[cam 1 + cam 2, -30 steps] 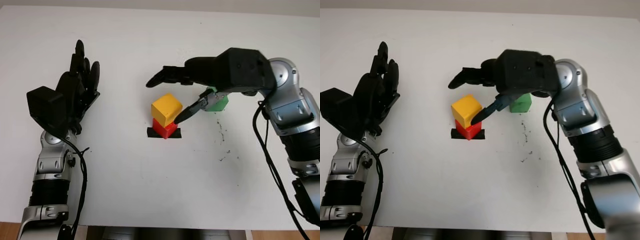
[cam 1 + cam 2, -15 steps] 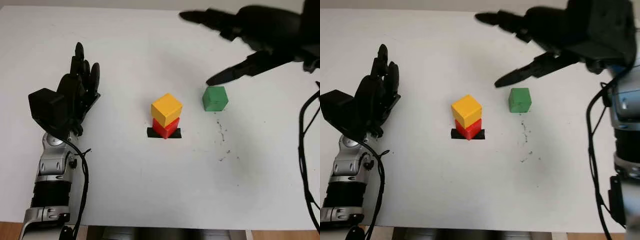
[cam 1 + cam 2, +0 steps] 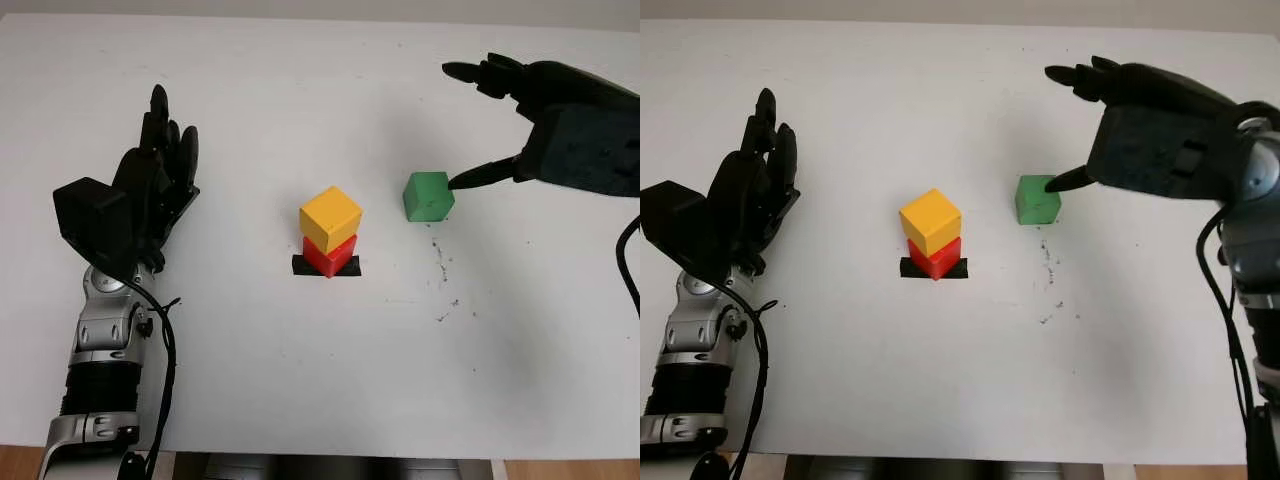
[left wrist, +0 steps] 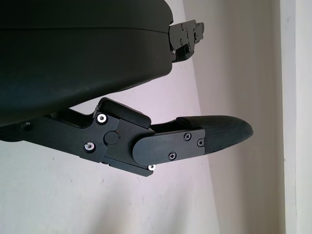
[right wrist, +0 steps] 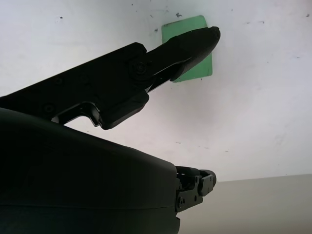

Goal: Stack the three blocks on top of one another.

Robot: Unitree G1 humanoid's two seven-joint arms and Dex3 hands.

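Note:
A yellow block (image 3: 331,219) sits on a red block (image 3: 329,258), which stands on a black tape mark (image 3: 303,266) in the middle of the white table (image 3: 300,380). A green block (image 3: 429,196) lies alone on the table to the right of the stack. My right hand (image 3: 470,125) is open, hovering to the right of the green block, with its thumb tip close beside the block's right edge. In the right wrist view one finger (image 5: 185,48) crosses over the green block (image 5: 200,67). My left hand (image 3: 172,125) is open, raised at the left, far from the blocks.
Small dark specks (image 3: 442,270) mark the table just in front of the green block. The table's far edge (image 3: 300,18) runs along the back.
My right hand left the stack, swung up and to the right, and has come down beside the green block. The yellow block stays on the red one. The left hand has not moved.

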